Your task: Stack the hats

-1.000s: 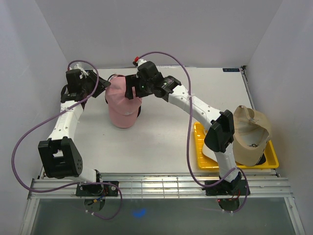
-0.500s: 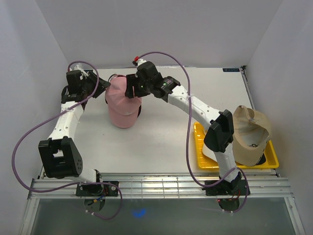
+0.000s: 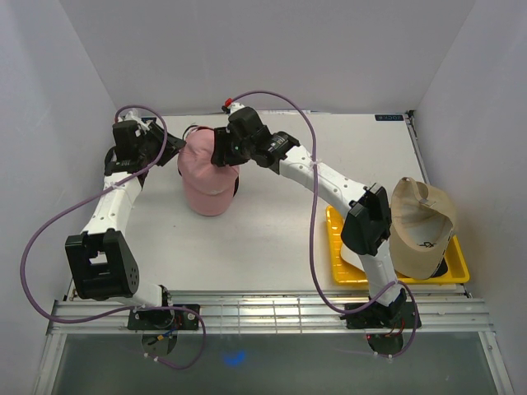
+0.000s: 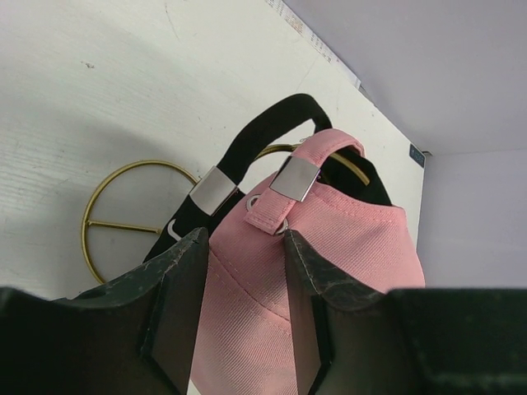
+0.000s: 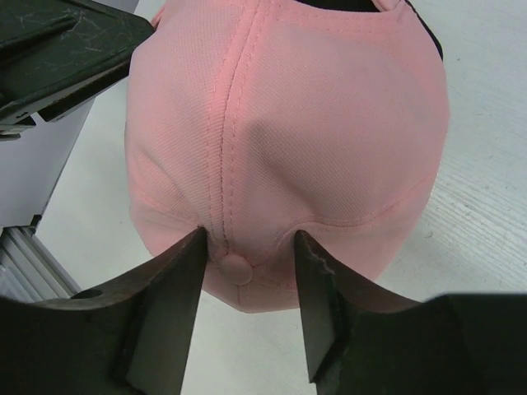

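Since the pink cap [image 3: 207, 177] already sits over the black cap [image 4: 272, 123] on the gold wire stand [image 4: 85, 234], far left of the table [image 3: 272, 239], the step in hand looks like seating or lifting that pair. The left gripper [image 4: 245, 247] is at the pink cap's rear, just under the strap buckle [image 4: 295, 178]. Its jaws stand part-way apart with pink fabric filling the gap; can't tell if it's pinched. The right gripper [image 5: 249, 239] is over the crown, jaws apart astride the top button [image 5: 236, 267], and the fabric between them is smooth, so no grip is visible.

To do it well: close the right jaws on a fold at the button, not the button itself. Take only the pink layer at the rear unless both caps should move. Lift level so the brim doesn't drag on the stand.

The tan cap [image 3: 424, 222] rests on the yellow tray [image 3: 387, 276], well apart at right. It is probably next to go on.
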Controlling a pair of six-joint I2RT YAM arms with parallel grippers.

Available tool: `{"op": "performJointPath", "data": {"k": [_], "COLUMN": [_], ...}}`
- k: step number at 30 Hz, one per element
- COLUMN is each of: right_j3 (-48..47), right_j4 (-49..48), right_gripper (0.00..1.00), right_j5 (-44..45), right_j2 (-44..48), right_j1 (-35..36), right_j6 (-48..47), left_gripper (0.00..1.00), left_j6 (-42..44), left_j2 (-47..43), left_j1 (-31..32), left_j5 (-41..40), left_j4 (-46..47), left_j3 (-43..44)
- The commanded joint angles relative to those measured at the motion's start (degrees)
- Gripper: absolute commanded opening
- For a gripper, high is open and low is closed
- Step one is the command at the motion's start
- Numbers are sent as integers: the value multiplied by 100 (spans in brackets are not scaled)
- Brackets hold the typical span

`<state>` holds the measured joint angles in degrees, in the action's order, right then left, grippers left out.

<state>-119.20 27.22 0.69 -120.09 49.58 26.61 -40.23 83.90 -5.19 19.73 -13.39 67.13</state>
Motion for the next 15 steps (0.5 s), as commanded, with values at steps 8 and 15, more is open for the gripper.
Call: {"op": "performJointPath", "data": {"k": [8, 15], "right_j3": [-218, -622], "right_j4": [-33, 169], "right_gripper": [20, 13], "right_j5": [81, 107], "right_j2": [-49, 47], "right_j1": [34, 34], "right_j6": [2, -59], "left_gripper": [51, 51], "left_j6": [120, 121], "left_j2": [-40, 4], "left_j1": [9, 9], "left_j5": [66, 23], "left_j4": [-331, -410], "left_j3": [-122, -34]}}
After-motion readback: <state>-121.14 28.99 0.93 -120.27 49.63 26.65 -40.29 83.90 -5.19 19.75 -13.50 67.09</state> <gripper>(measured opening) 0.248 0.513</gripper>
